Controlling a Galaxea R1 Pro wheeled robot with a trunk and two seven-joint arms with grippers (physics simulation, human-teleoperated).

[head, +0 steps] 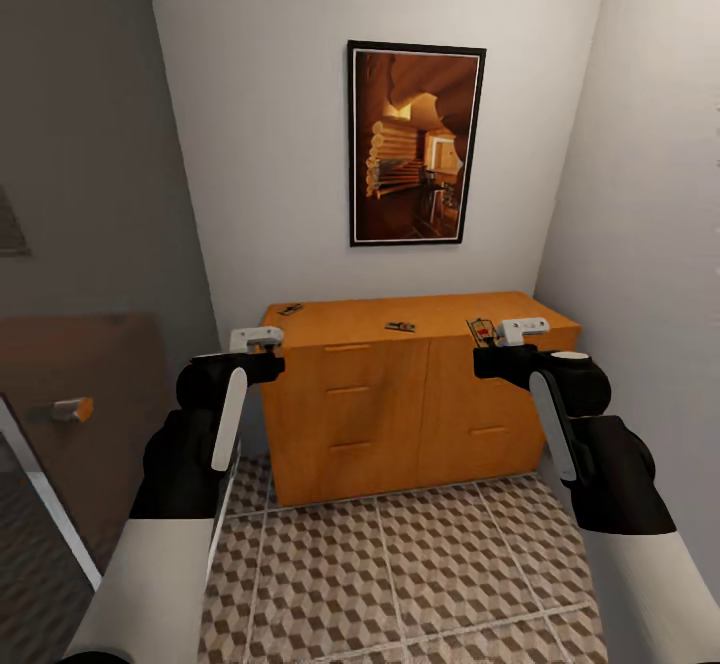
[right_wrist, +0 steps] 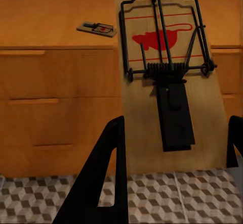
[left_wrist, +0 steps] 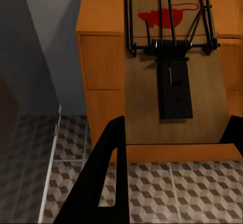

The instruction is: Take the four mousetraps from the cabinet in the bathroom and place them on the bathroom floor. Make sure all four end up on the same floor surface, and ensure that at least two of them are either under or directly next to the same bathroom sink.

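Currently, step: carry phase; both grippers hold a mousetrap, next comes lowering them to the floor near the sink.
Left-held mousetrap: large in the left wrist view, tan board with red mouse print and black wire, clamped between the left fingers.
Right-held mousetrap: same look in the right wrist view, board upright between the right fingers, gripped at its lower end.
Other mousetraps: one lies mid-top of the cabinet, another near its back-left corner; both still to collect.
Cabinet: orange-brown, drawers shut, against the white wall, serving as the surface for the loose traps.
Bathroom floor: cube-pattern tiles, bare in front of the cabinet.
Left gripper: level with the cabinet's left top corner, forearm raised, pointing forward.
Right gripper: level with the right top edge, arm in a mirrored pose.
Next move: likely turning away from the cabinet to find the sink, then lowering both arms and releasing flat on the tiles.
Risk: thin boards could slip while moving.
Picture: framed, above the cabinet.
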